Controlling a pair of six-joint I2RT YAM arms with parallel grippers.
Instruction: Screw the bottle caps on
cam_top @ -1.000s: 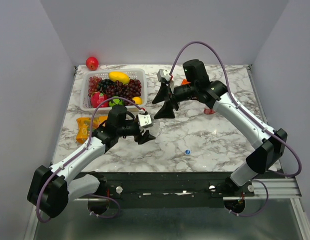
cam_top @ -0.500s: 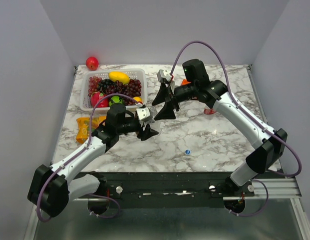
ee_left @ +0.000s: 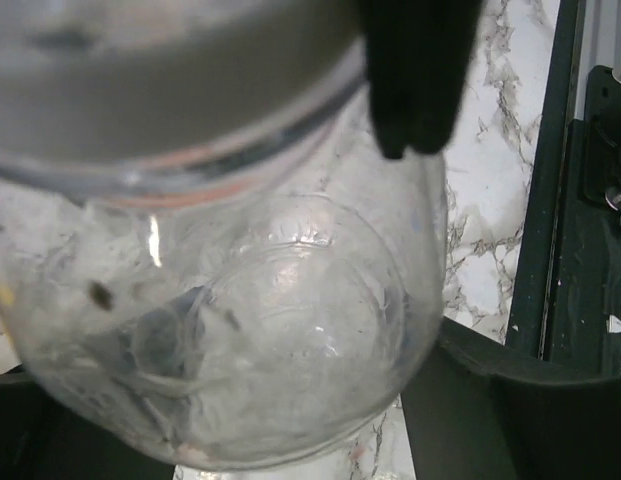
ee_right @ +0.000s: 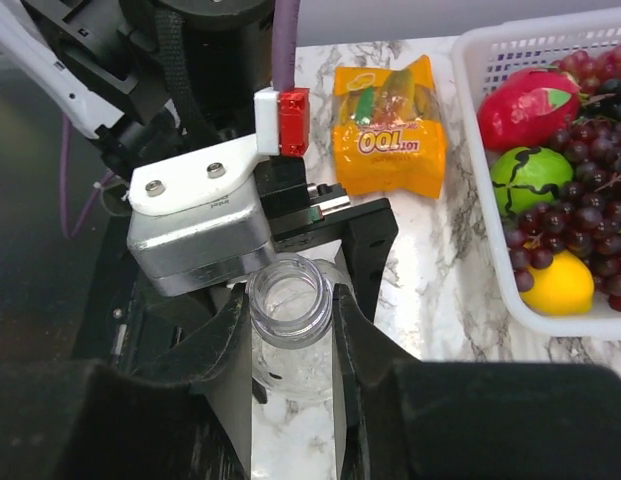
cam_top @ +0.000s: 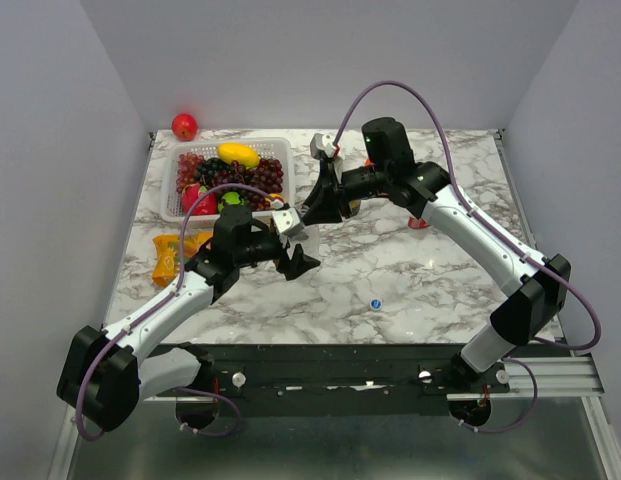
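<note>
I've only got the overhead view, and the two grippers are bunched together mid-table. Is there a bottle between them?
Observer: Yes. The right wrist view shows a clear plastic bottle, its neck between the fingers of the right gripper, which is shut on it.
Operator: Is it capped? I see a blue cap lying loose on the table.
Observer: No. Its mouth is open and the threads are bare.
Operator: And the left gripper?
Observer: In the left wrist view the bottle's body fills the frame, close against that gripper. I can't tell whether it grips.
</note>
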